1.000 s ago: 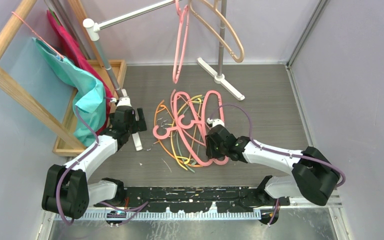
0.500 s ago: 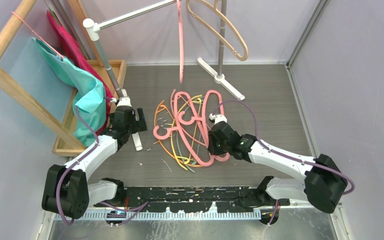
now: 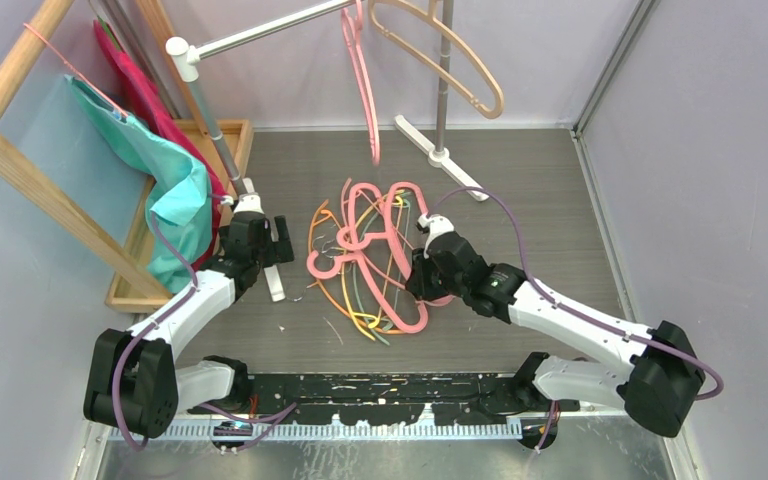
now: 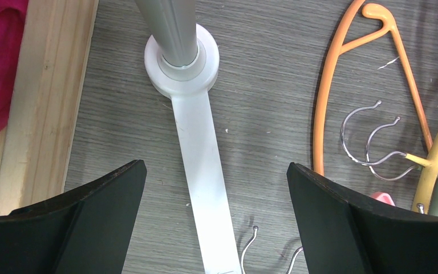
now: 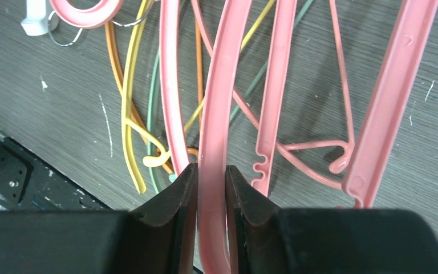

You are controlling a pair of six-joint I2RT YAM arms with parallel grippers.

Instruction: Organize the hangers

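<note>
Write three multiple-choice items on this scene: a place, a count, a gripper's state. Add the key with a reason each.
1. The left gripper hovers over:
A. the stand's white foot
B. the hanger pile
C. the wooden tray

2. Hangers hanging at the silver rail:
A. one
B. two
C. four

3. The right gripper is:
A. open and empty
B. shut on a thick pink hanger
C. shut on an orange hanger

Key:
1 A, the foot shows between its open jaws.
2 B, a pink hanger and a beige hanger.
3 B, its jaws clamp the pink bar.
</note>
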